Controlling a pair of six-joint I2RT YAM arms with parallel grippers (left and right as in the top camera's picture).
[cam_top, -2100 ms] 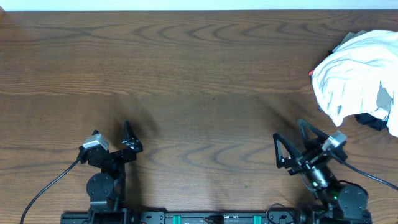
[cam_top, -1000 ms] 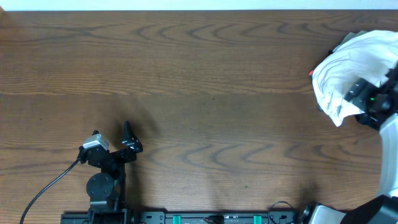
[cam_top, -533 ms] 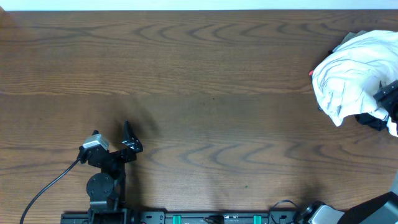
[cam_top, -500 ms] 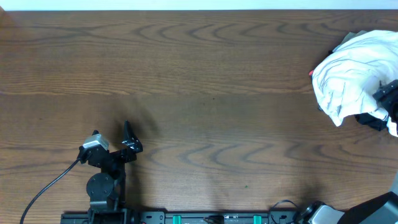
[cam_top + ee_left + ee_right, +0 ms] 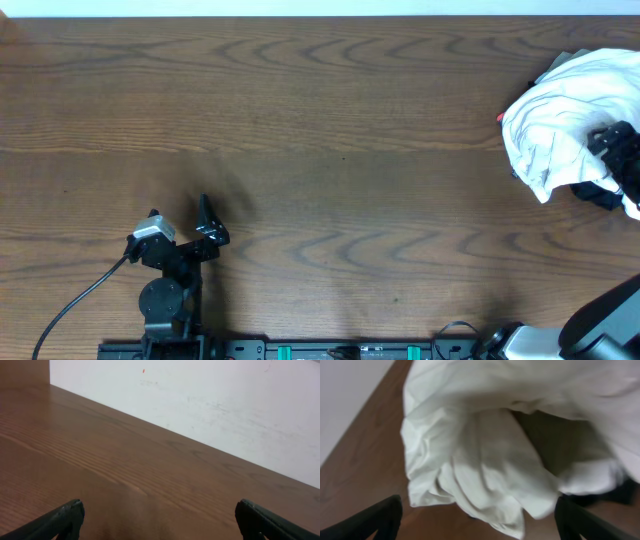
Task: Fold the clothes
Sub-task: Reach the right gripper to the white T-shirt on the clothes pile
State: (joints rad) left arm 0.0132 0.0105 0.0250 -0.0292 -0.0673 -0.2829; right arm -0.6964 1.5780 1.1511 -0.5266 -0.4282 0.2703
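A crumpled pile of white clothes (image 5: 560, 120) lies at the table's far right edge, with a dark garment (image 5: 598, 195) under its near side. The pile fills the right wrist view (image 5: 490, 450). My right gripper (image 5: 612, 140) hovers over the pile's right part; its fingers are spread wide open (image 5: 479, 519) just above the cloth and hold nothing. My left gripper (image 5: 205, 225) rests at the front left, open and empty (image 5: 160, 520), facing bare table.
The brown wooden table (image 5: 320, 140) stretches left of the pile. A pale wall (image 5: 200, 395) rises behind its far edge. The left arm's base and a black cable (image 5: 80, 300) sit at the front left.
My right arm has swung from its rest spot at the front right up to the clothes pile and now sits over its right side. The left arm has not moved.
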